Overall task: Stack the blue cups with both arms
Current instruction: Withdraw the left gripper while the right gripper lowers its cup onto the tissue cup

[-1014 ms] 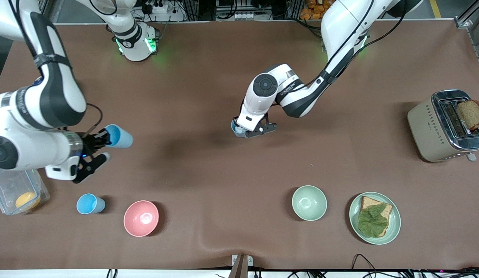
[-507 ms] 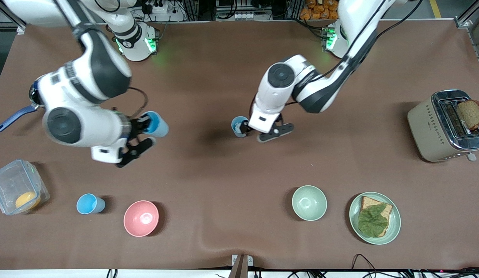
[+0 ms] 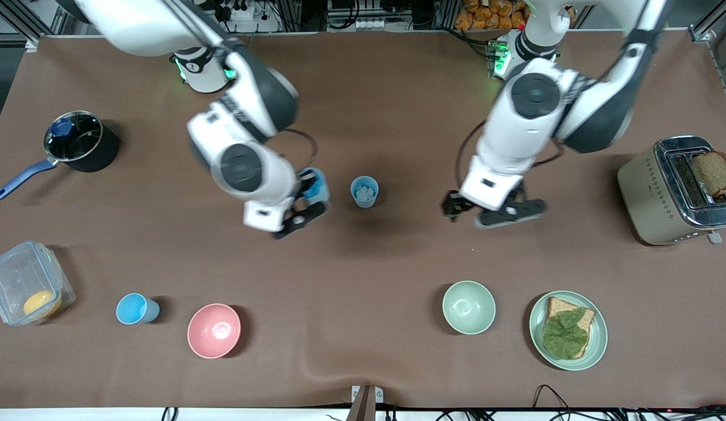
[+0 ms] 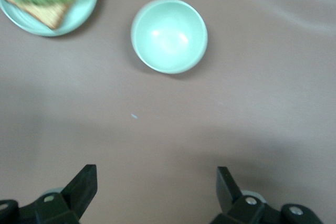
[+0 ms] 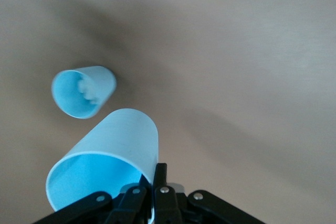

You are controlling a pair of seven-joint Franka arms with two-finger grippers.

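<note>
A light-blue cup [image 3: 364, 191] stands upright in the middle of the table with something pale inside; it also shows in the right wrist view [image 5: 83, 91]. My right gripper [image 3: 310, 202] is shut on the rim wall of a second blue cup [image 3: 315, 186], held tilted in the air beside the standing cup; the right wrist view shows the held cup [image 5: 107, 166] and the gripper [image 5: 155, 174]. My left gripper [image 3: 485, 209] is open and empty over bare table toward the left arm's end, its open gripper [image 4: 156, 187] wide apart. A third blue cup [image 3: 137, 309] stands beside the pink bowl [image 3: 214, 330].
A pale green bowl [image 3: 468, 307] and a plate with bread and a leaf [image 3: 597, 345] sit near the front camera. A toaster [image 3: 643, 193] stands at the left arm's end. A black saucepan [image 3: 99, 155] and a clear lidded box [image 3: 6, 275] are at the right arm's end.
My left gripper let go of the middle cup and drew away toward the left arm's end. My right gripper carried its cup across to just beside the standing cup.
</note>
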